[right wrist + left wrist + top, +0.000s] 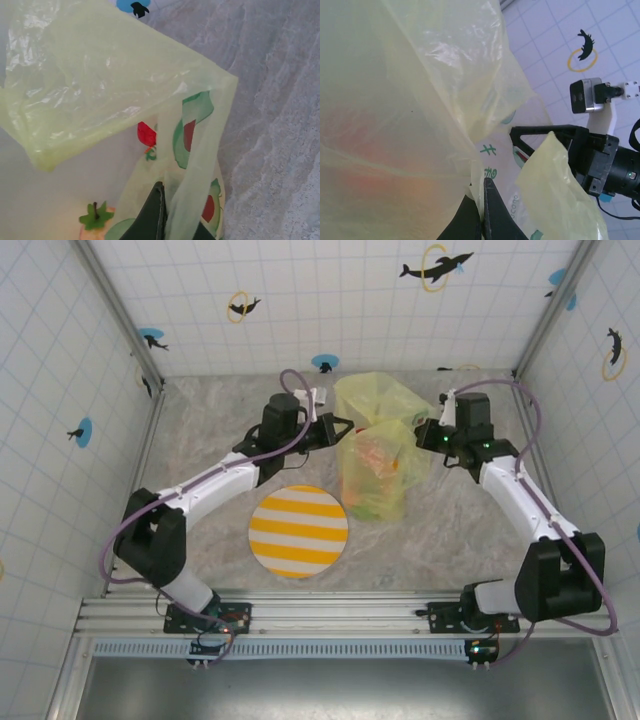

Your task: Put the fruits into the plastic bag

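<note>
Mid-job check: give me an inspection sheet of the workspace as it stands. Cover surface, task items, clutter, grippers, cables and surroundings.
Surface: grey marbled table, flat and dry-looking.
Job's things: plastic bag stands mid-table, its top held up between the arms. The fruits show as orange and red shapes through the film, and every fruit I can see is inside it.
Clutter: yellow-and-white striped plate, on the near side of the bag.
Grippers: left gripper is shut on the bag's left edge; right gripper is shut on its right edge.
Cables: purple cable runs along each arm; no snag seen.
Surroundings: white tiled walls with dolphin stickers.
</note>
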Tool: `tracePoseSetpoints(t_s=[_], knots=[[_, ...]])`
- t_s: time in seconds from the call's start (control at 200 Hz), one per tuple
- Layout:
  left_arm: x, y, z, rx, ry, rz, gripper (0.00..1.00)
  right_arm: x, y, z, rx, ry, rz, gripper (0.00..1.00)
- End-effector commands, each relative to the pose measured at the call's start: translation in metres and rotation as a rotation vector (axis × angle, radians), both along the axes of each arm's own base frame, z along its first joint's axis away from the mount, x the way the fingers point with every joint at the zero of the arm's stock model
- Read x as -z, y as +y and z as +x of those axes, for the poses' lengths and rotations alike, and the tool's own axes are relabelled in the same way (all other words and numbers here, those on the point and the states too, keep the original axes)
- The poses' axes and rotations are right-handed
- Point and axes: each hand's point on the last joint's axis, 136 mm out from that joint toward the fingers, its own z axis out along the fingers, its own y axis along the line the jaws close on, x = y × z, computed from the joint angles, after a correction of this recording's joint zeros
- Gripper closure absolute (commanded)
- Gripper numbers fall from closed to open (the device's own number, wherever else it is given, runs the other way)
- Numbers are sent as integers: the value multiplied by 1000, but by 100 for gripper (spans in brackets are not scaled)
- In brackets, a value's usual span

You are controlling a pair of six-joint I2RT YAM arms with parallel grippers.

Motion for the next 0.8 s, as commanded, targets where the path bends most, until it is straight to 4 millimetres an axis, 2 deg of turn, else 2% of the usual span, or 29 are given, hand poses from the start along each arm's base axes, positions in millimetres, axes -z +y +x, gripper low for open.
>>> tracePoseSetpoints(t_s=[0.0, 0.185, 0.285, 0.42, 0.51, 0.616, 0.676, 0.796], knots=[[-49, -6, -15, 48, -24, -108, 100, -44, 2, 2, -29, -84, -17, 91], [-88, -2, -43, 86, -45, -203, 100, -59, 4, -11, -48, -55, -14, 90], [-98, 3, -49, 82, -57, -223, 100, -66, 7, -16, -60, -43, 14, 90], [-102, 4, -51, 79, -53, -235, 100, -79, 15, -18, -69, -50, 57, 90], [-94, 2, -45, 65, -43, -217, 100, -88, 19, -17, -73, -66, 67, 90], [-72, 0, -31, 44, -14, -172, 100, -91, 20, -12, -68, -81, 69, 90], [-56, 0, -22, 29, 10, -149, 100, -84, 19, -8, -58, -74, 63, 90], [-20, 5, -3, -17, 59, -97, 100, -58, 18, 0, -50, -31, 32, 91]])
